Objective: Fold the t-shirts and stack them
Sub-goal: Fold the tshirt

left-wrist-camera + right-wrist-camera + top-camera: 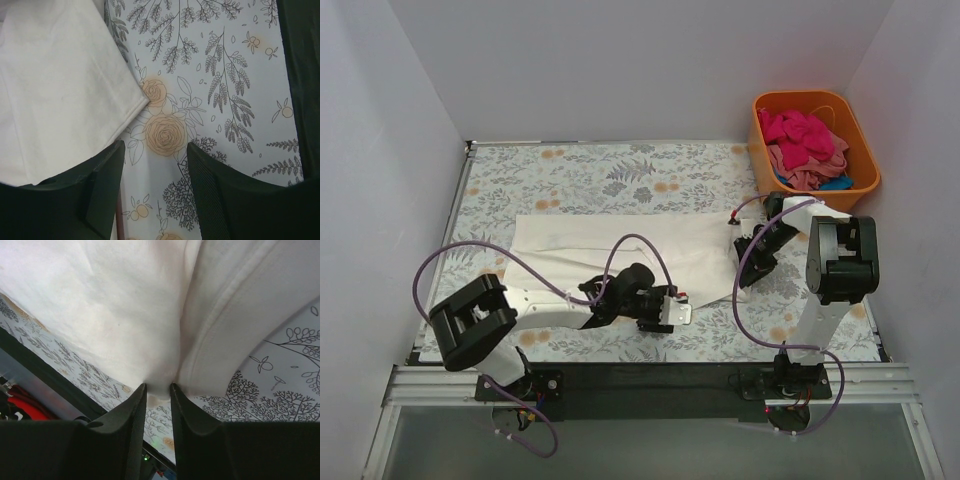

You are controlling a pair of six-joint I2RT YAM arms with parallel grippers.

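Note:
A white t-shirt [620, 250] lies spread flat on the floral table cover. My left gripper [672, 312] sits low at the shirt's near right edge. In the left wrist view it [155, 150] is open and empty over bare cover, with the shirt's hemmed corner [65, 85] just up and right of its left fingertip. My right gripper [745, 262] is at the shirt's right edge. In the right wrist view it [158, 388] is shut on a bunched fold of the white t-shirt [150, 305], and the cloth hangs lifted off the cover.
An orange tub [865, 175] at the back right corner holds a heap of magenta [798, 130], pink [810, 165] and blue [838, 183] t-shirts. Grey walls close in the table on three sides. The black front rail [650, 378] runs along the near edge.

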